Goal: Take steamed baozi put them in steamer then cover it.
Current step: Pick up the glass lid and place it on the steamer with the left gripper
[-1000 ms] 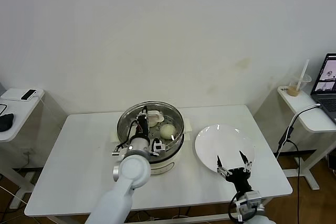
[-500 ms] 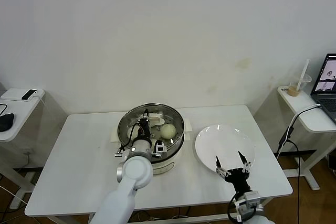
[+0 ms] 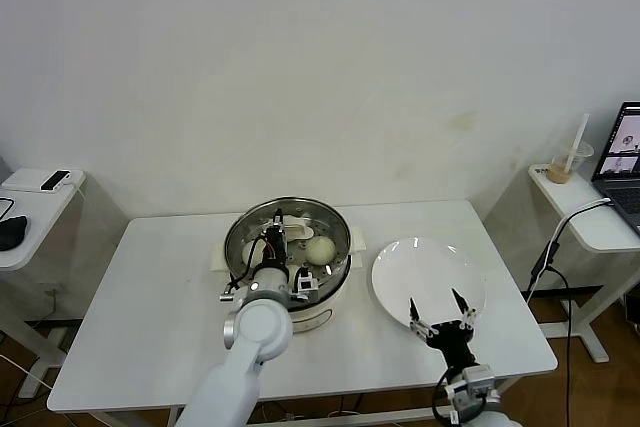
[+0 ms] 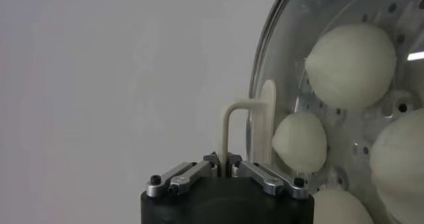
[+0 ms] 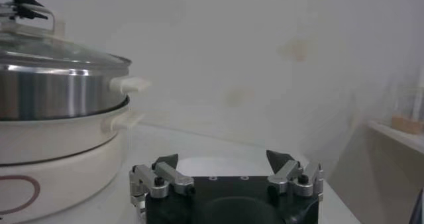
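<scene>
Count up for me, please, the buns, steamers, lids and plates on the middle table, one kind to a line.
Steamed baozi: 4, all inside the steamer
Steamer: 1
Cover: 1
White plate: 1
Total: 7

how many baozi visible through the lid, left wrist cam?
4. All sit on the perforated tray of the steamer under the glass lid: baozi, baozi, baozi, baozi cut off by the picture's edge. More may be hidden.
</scene>
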